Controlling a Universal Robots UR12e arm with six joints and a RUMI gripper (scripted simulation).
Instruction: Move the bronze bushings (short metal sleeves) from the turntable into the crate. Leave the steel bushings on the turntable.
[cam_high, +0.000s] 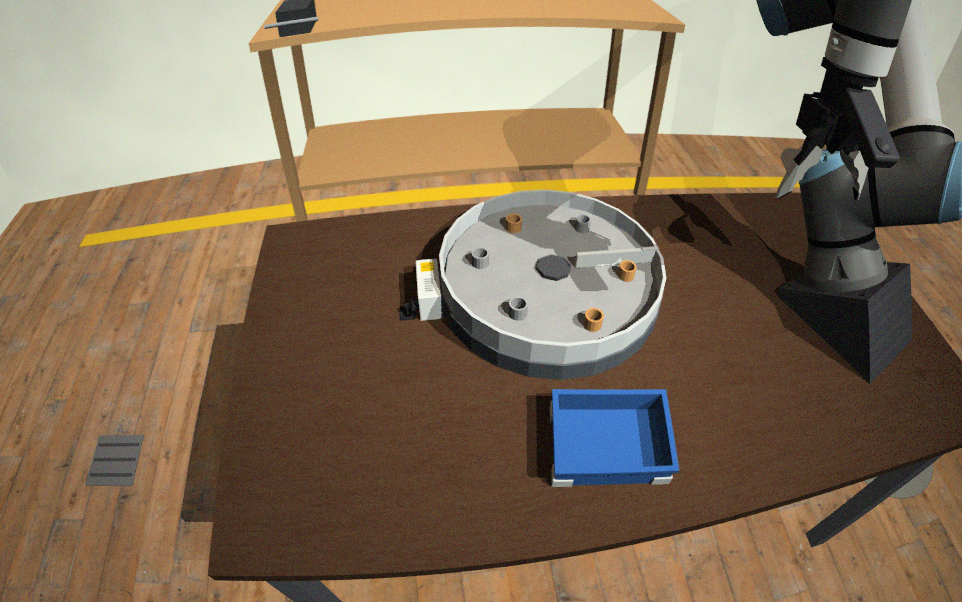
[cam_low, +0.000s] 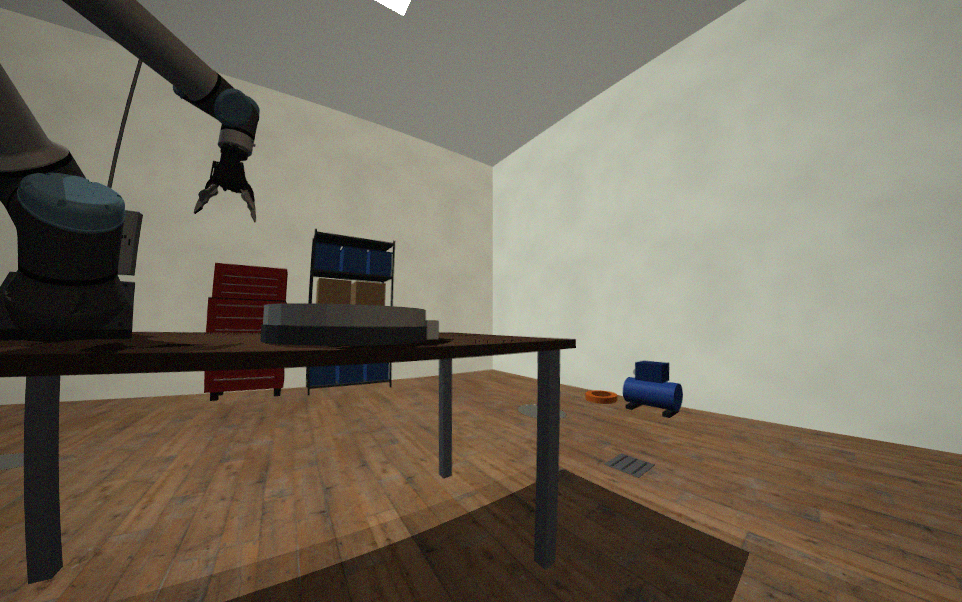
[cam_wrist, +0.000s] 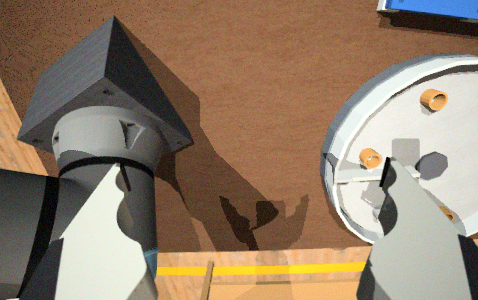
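The turntable (cam_high: 553, 351) (cam_low: 344, 315) (cam_wrist: 334, 142) is a round, walled disc on the table. Three bronze bushings stand on it: one (cam_high: 593, 323) (cam_wrist: 431, 100) near the crate side, one (cam_high: 627, 274) (cam_wrist: 368, 159) beside the white bar, one (cam_high: 513, 226) at the back. Three steel bushings share it: one (cam_high: 582, 226) at the back, one (cam_high: 480, 261) at the left, one (cam_high: 517, 312) at the front left. The blue crate (cam_high: 613, 477) (cam_wrist: 435, 7) is empty. My gripper (cam_high: 818, 195) (cam_low: 225, 215) (cam_wrist: 251, 162) is open and empty, high beside the turntable, near the arm's base.
A white bar (cam_high: 615, 256) (cam_wrist: 355, 178) crosses part of the turntable from its wall towards the dark hub (cam_high: 553, 267) (cam_wrist: 432, 166). A white box (cam_high: 427, 294) adjoins its left wall. A wooden bench (cam_high: 468, 145) stands behind the table.
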